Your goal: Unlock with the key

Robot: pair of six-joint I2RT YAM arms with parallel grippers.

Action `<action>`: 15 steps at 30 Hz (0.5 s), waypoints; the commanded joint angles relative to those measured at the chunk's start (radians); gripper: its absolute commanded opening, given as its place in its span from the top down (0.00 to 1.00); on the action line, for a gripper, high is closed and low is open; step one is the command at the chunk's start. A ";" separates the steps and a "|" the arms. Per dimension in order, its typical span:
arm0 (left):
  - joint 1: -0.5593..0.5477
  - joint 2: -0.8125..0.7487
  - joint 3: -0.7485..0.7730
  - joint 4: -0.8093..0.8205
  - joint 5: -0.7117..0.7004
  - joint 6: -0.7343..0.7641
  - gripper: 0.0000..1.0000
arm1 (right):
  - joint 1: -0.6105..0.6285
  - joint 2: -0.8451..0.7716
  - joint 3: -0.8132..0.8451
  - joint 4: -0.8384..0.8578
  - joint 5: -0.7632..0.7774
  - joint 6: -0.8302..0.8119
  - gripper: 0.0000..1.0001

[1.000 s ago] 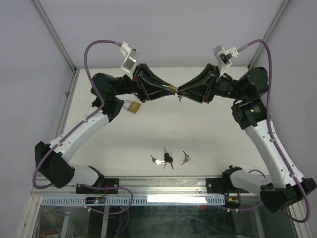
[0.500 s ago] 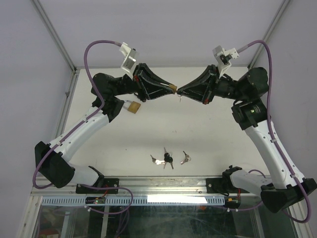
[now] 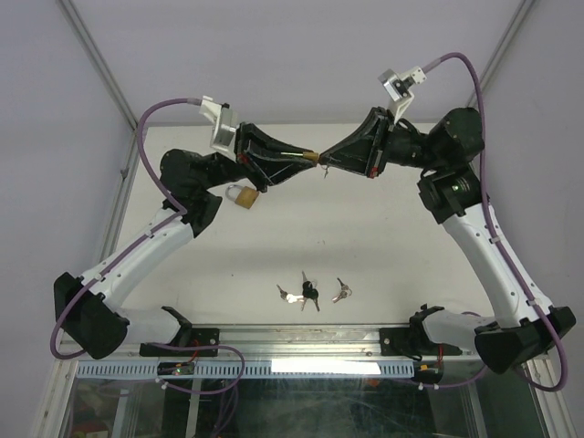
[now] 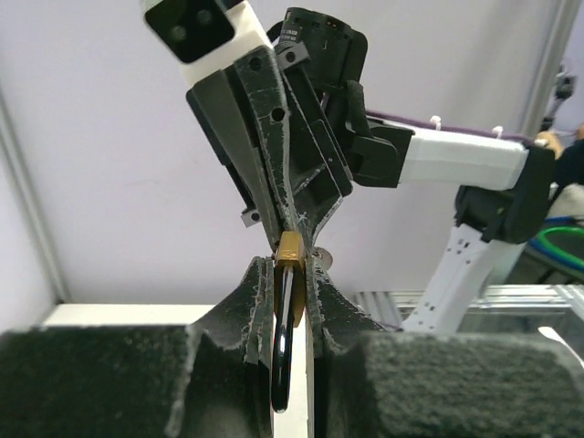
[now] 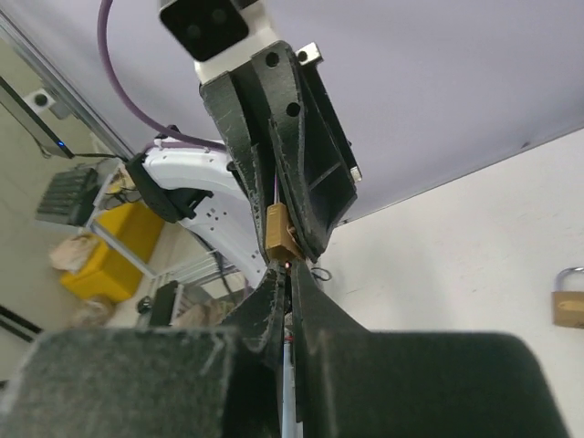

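Note:
High above the table my two grippers meet tip to tip. My left gripper is shut on a small brass padlock, its shackle running back between the fingers and its body poking out past the tips. My right gripper is shut, its tips pressed against the padlock's bottom end. The key it pinches is almost wholly hidden between the fingers; a small ring hangs beside the tips.
A second brass padlock lies on the white table under the left arm. Several loose keys and another key lie near the front edge. Metal frame posts stand at the back corners.
The right gripper has closed fully. Both grippers have moved up and a little left together, still tip to tip, with both arms re-posed.

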 commanded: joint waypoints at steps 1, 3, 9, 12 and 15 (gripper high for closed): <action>-0.025 0.006 -0.029 -0.083 0.041 0.246 1.00 | 0.034 0.075 0.032 0.095 -0.024 0.264 1.00; -0.022 0.001 -0.028 -0.100 0.076 0.331 1.00 | 0.034 0.091 0.012 0.152 -0.055 0.371 1.00; -0.022 -0.012 -0.052 -0.091 0.133 0.379 1.00 | 0.032 0.106 -0.032 0.260 -0.101 0.540 1.00; -0.020 -0.023 -0.060 -0.111 0.108 0.346 1.00 | 0.033 0.099 -0.021 0.225 -0.112 0.502 1.00; 0.003 -0.030 -0.074 -0.131 0.072 0.222 1.00 | 0.021 0.074 0.022 0.020 -0.132 0.278 1.00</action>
